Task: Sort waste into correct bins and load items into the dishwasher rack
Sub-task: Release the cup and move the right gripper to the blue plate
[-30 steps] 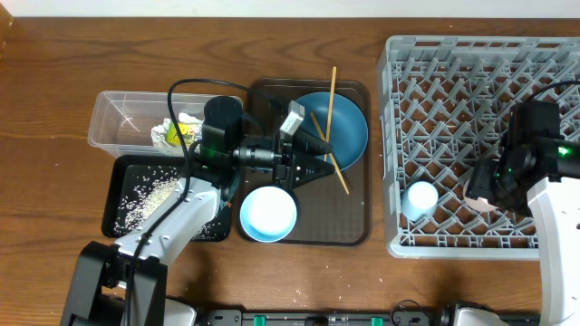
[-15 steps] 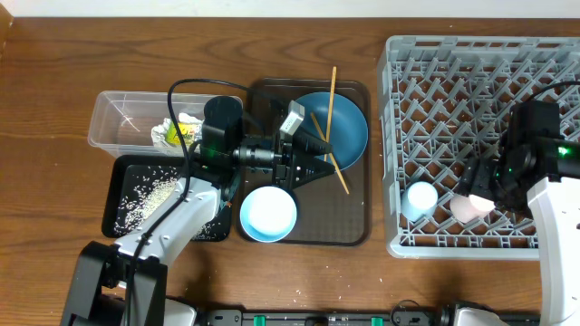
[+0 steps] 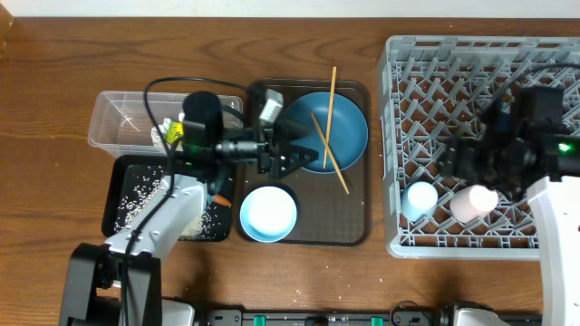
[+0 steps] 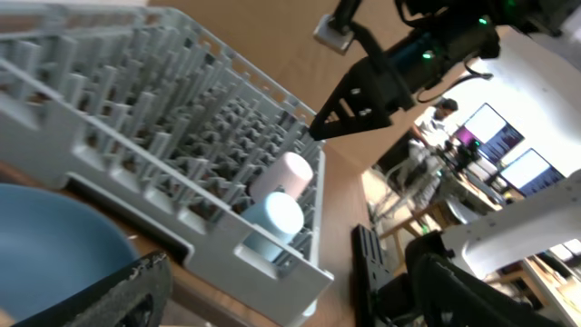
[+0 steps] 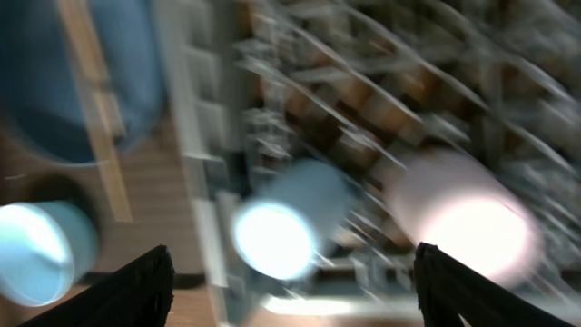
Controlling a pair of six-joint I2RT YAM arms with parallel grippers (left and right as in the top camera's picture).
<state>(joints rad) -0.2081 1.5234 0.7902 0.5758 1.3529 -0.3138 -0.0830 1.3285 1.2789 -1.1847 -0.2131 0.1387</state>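
Note:
The pinkish-white cup [image 3: 474,204] stands in the grey dishwasher rack [image 3: 544,54] beside the light blue cup [image 3: 420,199]. My right gripper [image 3: 458,163] hovers open just above them, holding nothing; its blurred wrist view shows both cups, the pinkish one [image 5: 463,222] and the light blue one [image 5: 281,227], between open fingers [image 5: 136,291]. My left gripper [image 3: 299,152] is open and empty over the blue plate [image 3: 340,127], where chopsticks [image 3: 328,154] lie. The pale blue bowl [image 3: 268,214] sits in front of it. Rice lies in the black tray [image 3: 122,177]; foil and a yellow packet [image 3: 172,134] lie in the clear tub [image 3: 118,113].
Plate, bowl and chopsticks rest on a brown serving tray [image 3: 349,226] in the middle. One chopstick [image 3: 333,86] sticks out past the plate's far rim. The left arm's cable [image 3: 163,86] arcs over the tub. The rack fills the right side.
The right gripper let go of the pinkish cup, which now stands in the rack, and moved up and left. The left gripper opened wider and drew back to the left.

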